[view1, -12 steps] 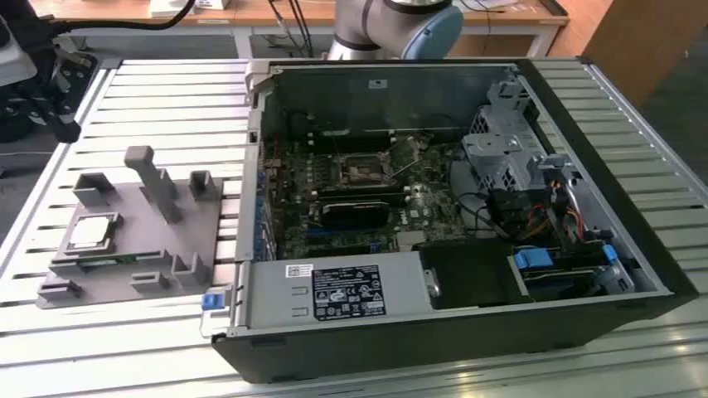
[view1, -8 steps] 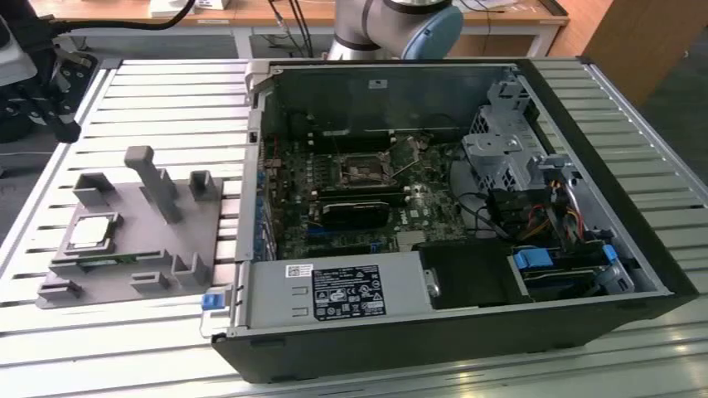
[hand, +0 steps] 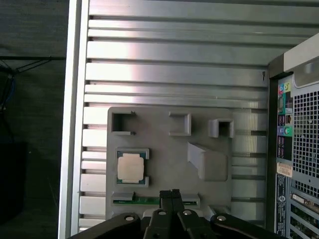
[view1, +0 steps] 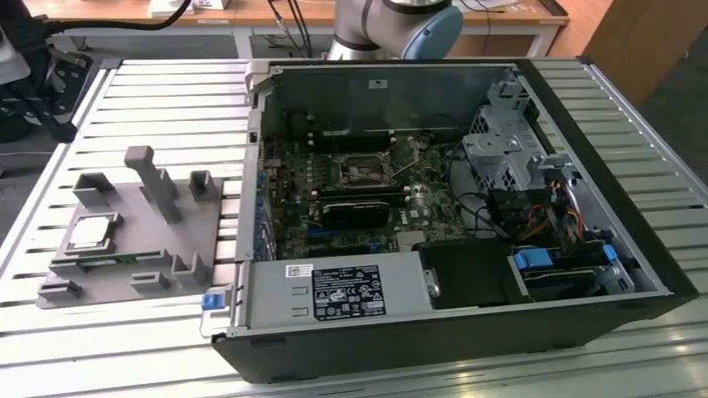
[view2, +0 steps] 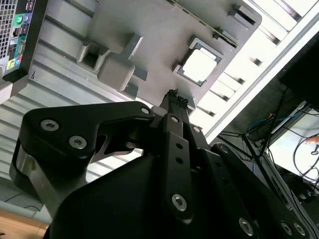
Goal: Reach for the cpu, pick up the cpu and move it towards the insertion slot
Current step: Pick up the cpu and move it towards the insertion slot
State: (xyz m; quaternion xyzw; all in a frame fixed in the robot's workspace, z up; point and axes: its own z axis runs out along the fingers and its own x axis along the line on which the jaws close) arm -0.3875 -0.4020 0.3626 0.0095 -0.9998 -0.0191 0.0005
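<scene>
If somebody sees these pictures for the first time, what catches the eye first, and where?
The open computer case takes up the exterior view's right, with the silver-framed insertion slot on its motherboard. On the exterior view's left, the shiny cpu lies in a grey holder tray on the slatted table. In the first wrist view the shut gripper hangs above that tray, empty.
</scene>
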